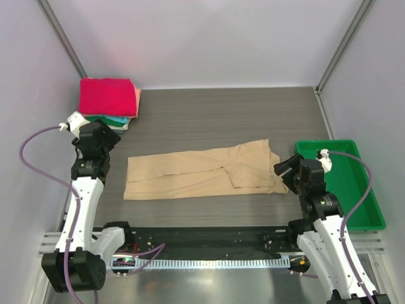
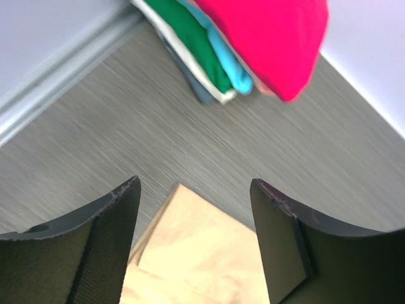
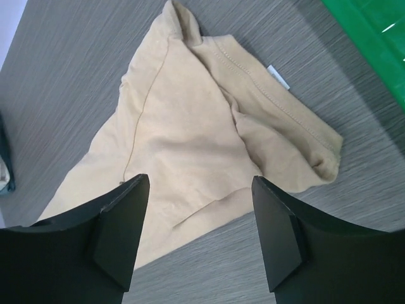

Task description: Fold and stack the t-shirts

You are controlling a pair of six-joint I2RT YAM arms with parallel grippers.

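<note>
A tan t-shirt (image 1: 202,171) lies folded lengthwise into a long strip across the middle of the table. Its left corner shows in the left wrist view (image 2: 202,247) and its collar end in the right wrist view (image 3: 190,133). A stack of folded shirts (image 1: 109,101), pink-red on top with salmon, teal and green beneath, sits at the back left; it also shows in the left wrist view (image 2: 253,44). My left gripper (image 1: 114,140) is open and empty above the strip's left end. My right gripper (image 1: 283,170) is open and empty at its right end.
A green plastic tray (image 1: 354,183) stands at the right edge of the table, its corner in the right wrist view (image 3: 373,31). White walls and metal frame posts enclose the table on three sides.
</note>
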